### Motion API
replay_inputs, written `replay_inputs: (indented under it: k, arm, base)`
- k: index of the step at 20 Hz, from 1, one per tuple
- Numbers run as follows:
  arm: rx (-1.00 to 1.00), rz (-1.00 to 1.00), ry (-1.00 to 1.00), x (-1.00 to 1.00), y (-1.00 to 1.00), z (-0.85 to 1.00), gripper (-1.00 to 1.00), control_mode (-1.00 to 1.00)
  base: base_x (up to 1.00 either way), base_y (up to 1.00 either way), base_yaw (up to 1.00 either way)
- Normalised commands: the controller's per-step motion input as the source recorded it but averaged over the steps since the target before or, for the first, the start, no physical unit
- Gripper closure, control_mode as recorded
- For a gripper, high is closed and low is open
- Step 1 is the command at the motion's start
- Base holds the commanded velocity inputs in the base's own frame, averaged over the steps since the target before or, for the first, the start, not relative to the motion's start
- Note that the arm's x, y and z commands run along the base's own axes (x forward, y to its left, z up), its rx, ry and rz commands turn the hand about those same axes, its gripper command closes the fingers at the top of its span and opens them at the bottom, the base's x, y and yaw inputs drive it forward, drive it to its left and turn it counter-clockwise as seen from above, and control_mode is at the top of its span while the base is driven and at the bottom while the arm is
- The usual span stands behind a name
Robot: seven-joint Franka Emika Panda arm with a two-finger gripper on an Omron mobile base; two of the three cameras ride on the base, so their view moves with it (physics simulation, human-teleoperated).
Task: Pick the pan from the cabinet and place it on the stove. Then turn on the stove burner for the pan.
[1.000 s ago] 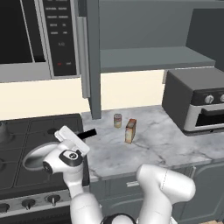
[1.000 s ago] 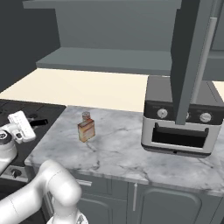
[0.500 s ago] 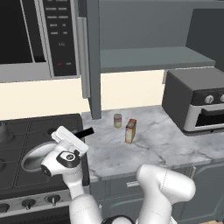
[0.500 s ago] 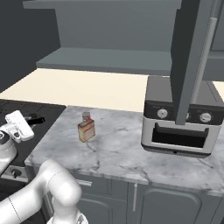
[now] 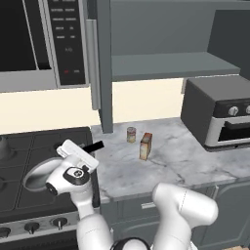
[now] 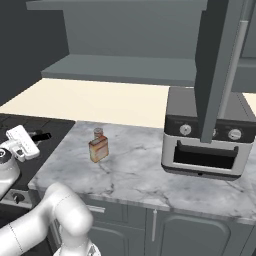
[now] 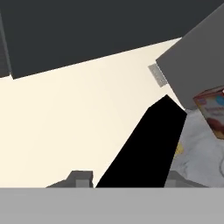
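Black and straight, the handle point(image 7: 144, 144) runs up between the two fingertips point(image 7: 78, 178) of the gripper point(image 5: 73, 152), whose jaws pinch it near its end; its long axis points straight away from the hand. Just below and beside the hand, the pan point(image 5: 41, 174) is held tilted above the stove point(image 5: 29, 146). Farther out stand a can point(image 5: 131, 134) and a carton point(image 5: 145, 146).
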Motion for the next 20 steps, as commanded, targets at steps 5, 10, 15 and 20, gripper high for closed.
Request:
replay_inputs:
  k: [5,10,15,20]
  arm:
    - [0.02,0.0,0.0,0.29,-0.11,-0.05,1.0,-1.0]
    - [0.0,-0.01,0.0,0.29,0.0,-0.12,-1.0,-1.0]
    - [0.0,0.0,0.0,0.13,0.0,-0.12,-1.0,-1.0]
    - [0.0,0.0,0.0,0.02,0.02,-0.12,-1.0,-1.0]
  base:
    - [0.0,0.0,0.0]
    - [0.0,0.0,0.0]
    - [0.0,0.0,0.0]
    - [0.0,0.0,0.0]
